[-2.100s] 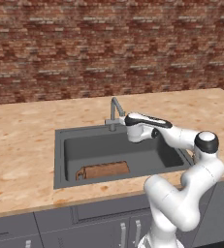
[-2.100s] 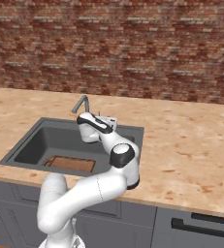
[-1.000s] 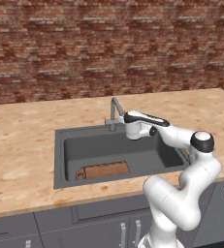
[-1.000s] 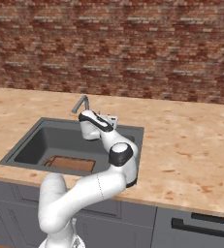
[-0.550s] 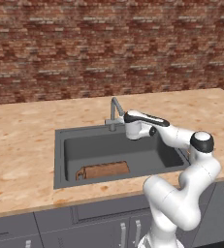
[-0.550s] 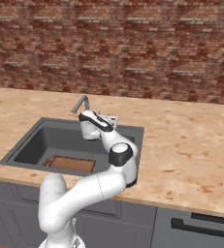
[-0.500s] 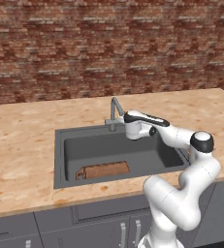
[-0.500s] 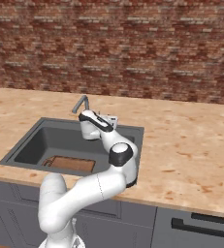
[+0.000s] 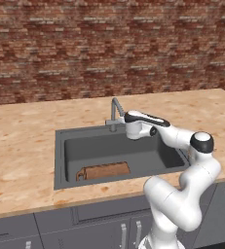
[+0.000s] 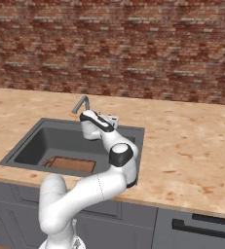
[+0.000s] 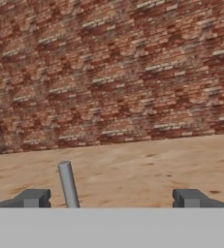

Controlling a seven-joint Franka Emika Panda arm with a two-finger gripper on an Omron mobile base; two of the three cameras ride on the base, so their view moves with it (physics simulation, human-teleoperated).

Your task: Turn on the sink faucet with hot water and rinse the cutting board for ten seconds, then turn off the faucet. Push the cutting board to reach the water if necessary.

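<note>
Gripper [image 11: 111,197] is spread wide, nothing gripped between the fingers. From the hand camera you can see both dark fingertips [image 11: 32,197] far apart at the bottom, with a slim grey rod of the faucet [image 11: 68,184] standing upright between them, closer to the left tip. I can't tell if it's touching either finger. Behind it is the tan counter [image 11: 147,164] and the brick wall [image 11: 113,68].

From the left base camera the arm comes up from the lower right, bends at a dark elbow over the sink's right edge, then the forearm reaches roughly level toward the back left, so the hand [image 9: 136,127] sits right at the faucet [image 9: 116,111], just over the sink's back rim. Same story from the right base camera: the hand [image 10: 90,125] is right beside the faucet [image 10: 81,104], whose hooked spout leans out over the basin.

The sink [image 9: 60,160] is a big dark grey basin set into the counter. The board [image 9: 103,171] lies flat on the bottom along the front wall, left of the middle, handle end with the hole pointing left. From the right base camera the board [image 10: 70,164] is at the front of the sink [image 10: 133,141] too.

The board is well apart from the gripper, down low and toward the front, while the hand stays up at the back by the faucet.
</note>
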